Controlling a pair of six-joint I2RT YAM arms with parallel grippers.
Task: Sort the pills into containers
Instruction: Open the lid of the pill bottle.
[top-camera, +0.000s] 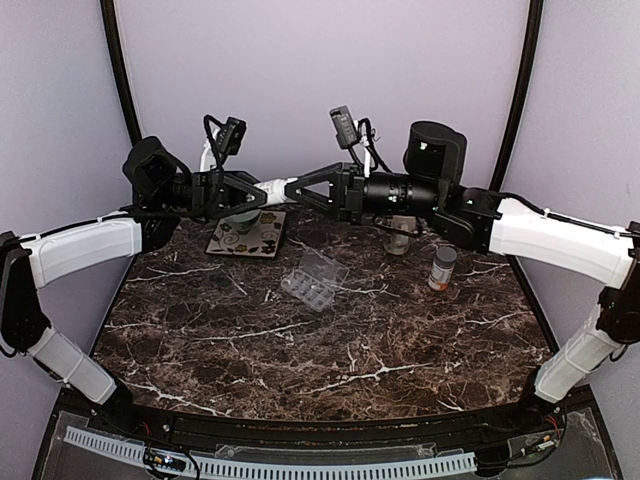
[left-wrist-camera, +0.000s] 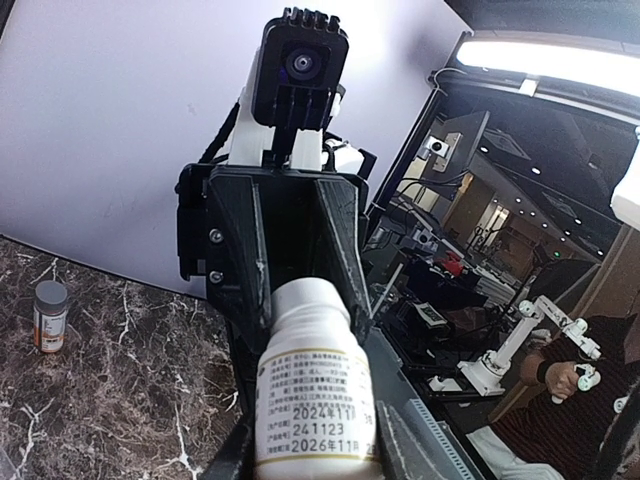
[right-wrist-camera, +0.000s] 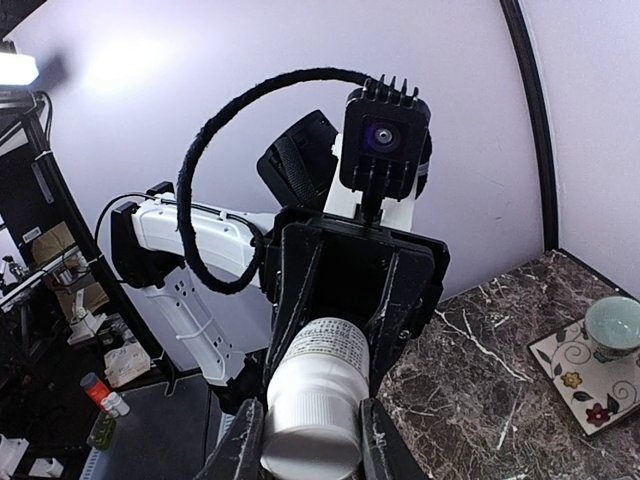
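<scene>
Your left jaws are clamped on the labelled body of the small white bottle (left-wrist-camera: 312, 400), and your right jaws grip its cap end, so the two arms hold it level in the air above the far edge of the worktop (top-camera: 330, 350). The clear pill organizer (top-camera: 314, 280) lies mid-worktop with its lid open, well apart from both. An orange pill bottle (top-camera: 442, 268) stands at its 3 o'clock. A patterned tile (top-camera: 262, 240) carrying a cup (right-wrist-camera: 612, 325) sits at its 11 o'clock.

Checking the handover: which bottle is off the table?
The white bottle, clamped in mid-air between the left gripper and right gripper. The orange bottle stands on the table.
</scene>
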